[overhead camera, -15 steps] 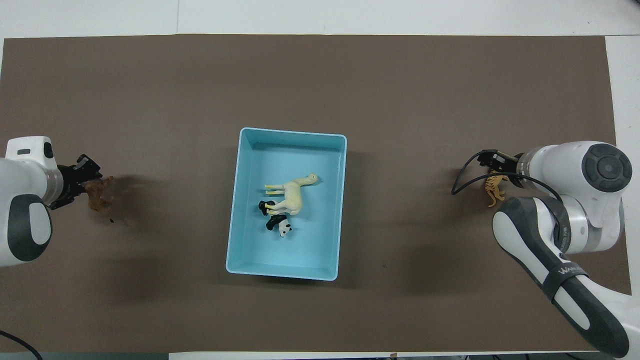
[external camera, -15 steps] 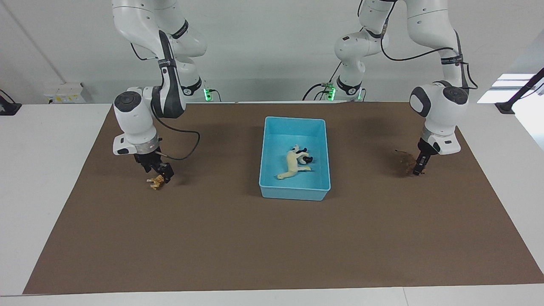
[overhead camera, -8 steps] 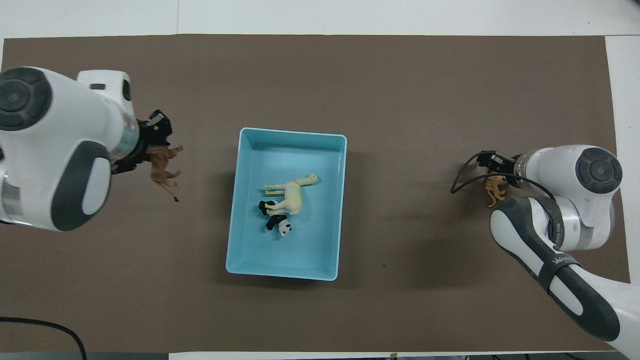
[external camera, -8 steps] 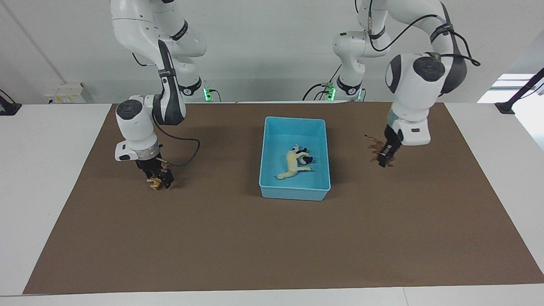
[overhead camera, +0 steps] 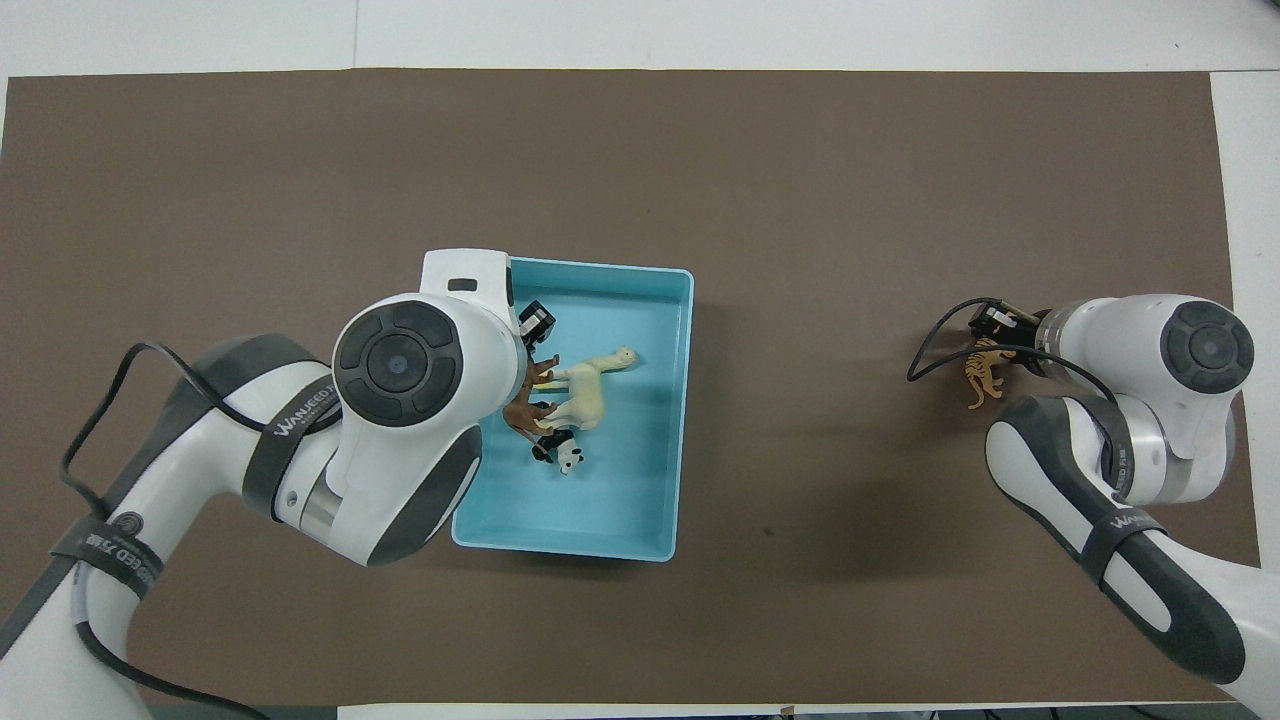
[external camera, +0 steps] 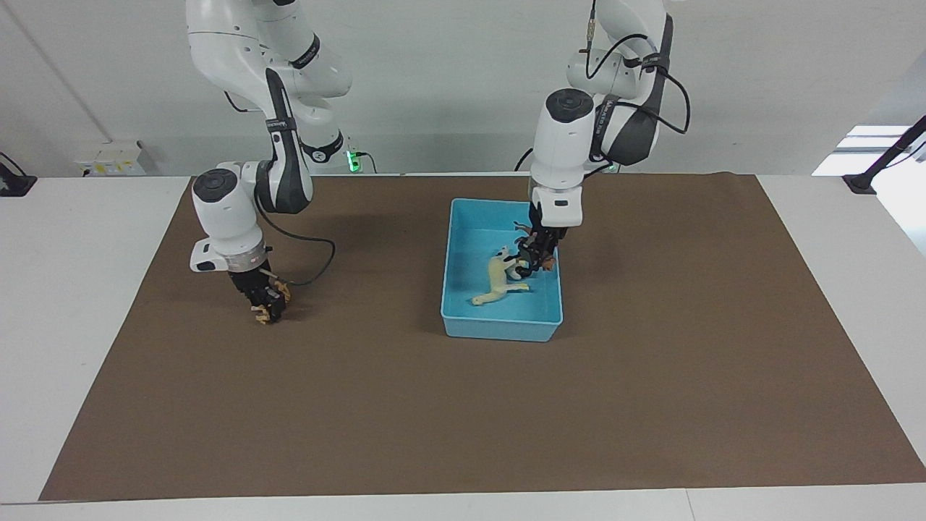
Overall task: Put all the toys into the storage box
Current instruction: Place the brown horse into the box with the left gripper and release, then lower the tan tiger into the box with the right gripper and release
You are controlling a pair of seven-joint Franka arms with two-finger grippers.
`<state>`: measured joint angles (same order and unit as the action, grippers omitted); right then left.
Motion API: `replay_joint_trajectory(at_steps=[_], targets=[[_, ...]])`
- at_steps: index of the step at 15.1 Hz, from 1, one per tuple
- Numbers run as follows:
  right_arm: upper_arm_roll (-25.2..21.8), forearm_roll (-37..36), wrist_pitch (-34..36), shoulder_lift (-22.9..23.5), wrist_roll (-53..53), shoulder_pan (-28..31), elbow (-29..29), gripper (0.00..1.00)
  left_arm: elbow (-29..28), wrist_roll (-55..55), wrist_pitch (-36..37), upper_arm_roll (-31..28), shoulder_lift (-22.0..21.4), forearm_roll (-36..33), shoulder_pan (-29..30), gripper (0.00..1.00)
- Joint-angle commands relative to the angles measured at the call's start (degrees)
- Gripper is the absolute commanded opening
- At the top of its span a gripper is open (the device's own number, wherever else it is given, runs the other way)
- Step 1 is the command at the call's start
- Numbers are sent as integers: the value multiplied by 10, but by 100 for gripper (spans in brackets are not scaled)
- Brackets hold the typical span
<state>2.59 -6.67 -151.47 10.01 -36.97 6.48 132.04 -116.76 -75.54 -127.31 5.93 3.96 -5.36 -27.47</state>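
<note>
The light blue storage box (external camera: 499, 334) (overhead camera: 600, 270) stands mid-mat. A cream horse (external camera: 495, 278) (overhead camera: 585, 395) and a panda (overhead camera: 565, 455) lie in it. My left gripper (external camera: 537, 255) hangs low over the box, just above those two, shut on a brown toy (external camera: 548, 263) (overhead camera: 520, 412). From overhead its wrist hides its fingers. Toward the right arm's end of the mat, my right gripper (external camera: 266, 304) (overhead camera: 993, 340) is down at the surface, shut on the orange striped tiger (external camera: 260, 311) (overhead camera: 985, 375).
A brown mat (external camera: 463, 420) covers most of the white table. A black cable (external camera: 311, 268) loops from the right wrist just above the mat beside the tiger.
My left arm has swung the brown toy from its own end of the mat to over the box. My right gripper, open around the tiger before, has shut on it.
</note>
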Motion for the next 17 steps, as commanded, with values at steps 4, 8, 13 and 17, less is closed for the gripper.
replay_joint_trajectory(at_steps=[4,8,13,17], targets=[[16,0,86,-17,9,-1,-36,0,-7,-4,13,-13,-22,0,-12,100],[23,53,371,-12,6,-65,-248,0,38,79,95,-21,-40,0,12,100],[22,83,485,33,-96,-210,-416,0,55,285,201,-22,-94,24,89,100],[22,89,409,42,-147,-313,-410,0,127,484,323,-23,-100,38,157,100]])
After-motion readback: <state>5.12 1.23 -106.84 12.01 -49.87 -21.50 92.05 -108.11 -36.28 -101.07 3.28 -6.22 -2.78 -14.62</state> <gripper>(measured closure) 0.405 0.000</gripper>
